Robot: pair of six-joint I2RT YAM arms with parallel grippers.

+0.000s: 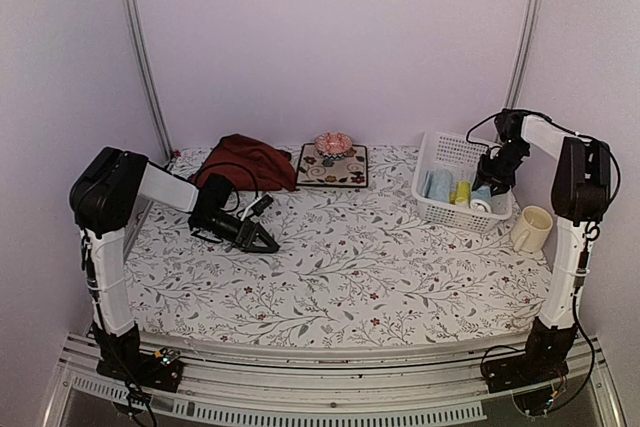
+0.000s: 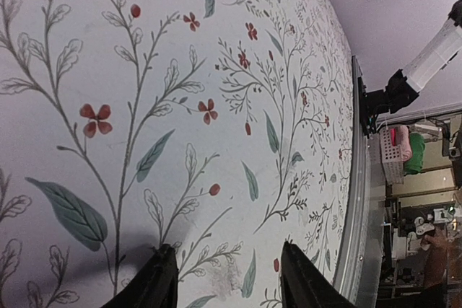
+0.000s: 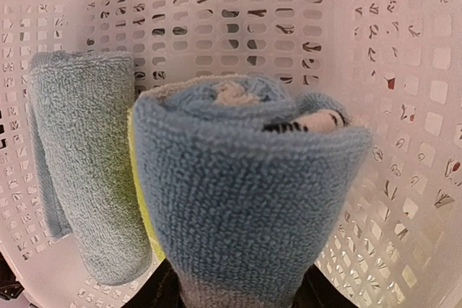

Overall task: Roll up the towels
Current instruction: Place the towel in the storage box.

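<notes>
Over floral cloth (image 1: 350, 277), within lilac walls (image 1: 330, 37), left gripper (image 2: 227, 249) gapes empty — right gripper (image 1: 489, 191) unclear.

Left fingers (image 2: 155, 283) apart, right fingers (image 3: 160, 292) maybe

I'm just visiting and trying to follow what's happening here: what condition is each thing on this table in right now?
Dark red cloth towel: crumpled, unrolled.
Light blue terry towel: rolled, standing in basket.
Pale blue towel: rolled, in basket.
Yellow towel: rolled, in basket.
White plastic mesh basket: upright, holding three rolls.
Cream mug: upright.
Left fingers: open, empty.
Right fingers: flanking the light blue terry towel; grip unclear.
</notes>
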